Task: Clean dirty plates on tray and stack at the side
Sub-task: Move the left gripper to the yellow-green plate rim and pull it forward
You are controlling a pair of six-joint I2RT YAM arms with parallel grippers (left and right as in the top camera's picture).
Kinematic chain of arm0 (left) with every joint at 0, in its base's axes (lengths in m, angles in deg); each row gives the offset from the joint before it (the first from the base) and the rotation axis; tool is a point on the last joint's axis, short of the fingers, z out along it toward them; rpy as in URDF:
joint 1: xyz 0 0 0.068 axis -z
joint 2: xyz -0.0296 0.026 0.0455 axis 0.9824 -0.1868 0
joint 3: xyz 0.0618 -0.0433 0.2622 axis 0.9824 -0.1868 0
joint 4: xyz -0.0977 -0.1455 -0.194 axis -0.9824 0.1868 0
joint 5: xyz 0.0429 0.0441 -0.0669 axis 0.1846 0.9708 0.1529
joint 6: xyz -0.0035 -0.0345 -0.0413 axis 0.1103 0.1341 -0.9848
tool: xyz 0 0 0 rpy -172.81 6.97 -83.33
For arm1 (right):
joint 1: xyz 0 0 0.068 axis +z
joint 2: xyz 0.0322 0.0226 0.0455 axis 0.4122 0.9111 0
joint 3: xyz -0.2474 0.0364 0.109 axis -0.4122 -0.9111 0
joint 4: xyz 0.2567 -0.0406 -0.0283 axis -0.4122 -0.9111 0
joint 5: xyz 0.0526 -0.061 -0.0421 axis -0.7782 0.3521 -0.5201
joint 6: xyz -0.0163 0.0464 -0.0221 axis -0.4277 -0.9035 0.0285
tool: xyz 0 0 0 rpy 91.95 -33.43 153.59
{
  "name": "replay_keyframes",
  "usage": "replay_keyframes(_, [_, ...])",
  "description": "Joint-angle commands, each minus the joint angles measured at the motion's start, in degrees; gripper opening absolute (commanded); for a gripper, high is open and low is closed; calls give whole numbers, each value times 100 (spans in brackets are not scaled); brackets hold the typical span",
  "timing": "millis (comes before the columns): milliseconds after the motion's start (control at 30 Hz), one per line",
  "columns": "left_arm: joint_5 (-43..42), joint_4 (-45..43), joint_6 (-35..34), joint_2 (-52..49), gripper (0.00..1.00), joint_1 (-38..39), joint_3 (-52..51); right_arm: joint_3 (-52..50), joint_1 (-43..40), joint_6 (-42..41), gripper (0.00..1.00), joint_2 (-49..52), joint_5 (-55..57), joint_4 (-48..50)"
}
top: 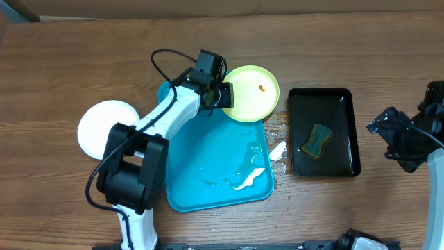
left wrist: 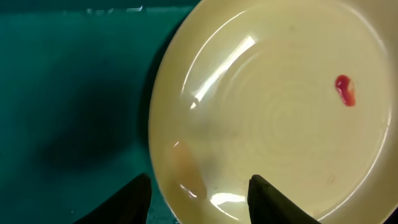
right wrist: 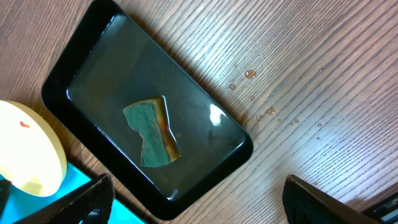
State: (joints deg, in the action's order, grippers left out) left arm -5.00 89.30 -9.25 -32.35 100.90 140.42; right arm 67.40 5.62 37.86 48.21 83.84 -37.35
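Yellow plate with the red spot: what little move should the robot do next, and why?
Probably close the left tool on the rim of the yellow-green plate. Its fingers stand apart on either side of that rim, and the red smear is not yet wiped, so a hold likely comes before scrubbing with the sponge.

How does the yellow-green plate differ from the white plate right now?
The yellow-green plate sits on the turquoise tray's far right corner, overhanging its rim; the white plate lies on the table left of the tray. The yellow-green plate carries a red smear; the white plate shows none on its visible part. Both are round.
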Motion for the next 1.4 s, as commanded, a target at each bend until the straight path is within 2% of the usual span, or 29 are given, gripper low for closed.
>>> replay_keyframes(0, [-33, 146, -824, -72, 52, -17, 11, 81, -20, 42, 88, -52, 4, 24])
replay_keyframes(100, [-33, 310, -992, -74, 53, -22, 11, 81, -20, 42, 88, -52, 4, 24])
replay_keyframes(200, [-35, 431, -1202, -101, 45, -2, 9, 81, -20, 39, 88, -52, 4, 31])
replay_keyframes(333, [-33, 437, -1375, -221, 42, 90, -13, 81, -20, 39, 88, -52, 4, 70])
replay_keyframes(500, [35, 444, -1360, -337, 34, 129, -13, 81, -20, 39, 88, -52, 4, 63])
replay_keyframes(633, [201, 581, -992, -337, 31, 118, -13, 81, -20, 39, 88, -52, -4, 37])
replay_keyframes(767, [750, 977, -592, -337, 5, 116, -11, 81, -20, 44, 88, -52, -39, -68])
replay_keyframes(967, [966, 1722, 544, -168, 4, -7, 61, 81, 42, 376, 88, -52, -501, -114])
replay_keyframes(1033, [1386, 2155, 765, 0, 4, -28, 96, 81, 125, 658, 88, -52, -907, -76])
replay_keyframes(1200, [2896, 3136, 844, 588, 4, -48, 101, 79, 629, 1049, 88, -48, -1300, 120])
replay_keyframes(1267, [3021, 3364, 844, 798, 4, -90, 101, 57, 935, 1069, 87, -28, -1300, 227])
replay_keyframes(1367, [2745, 3528, 841, 984, 4, -155, 101, -87, 1517, 1058, 84, 61, -1207, 476])
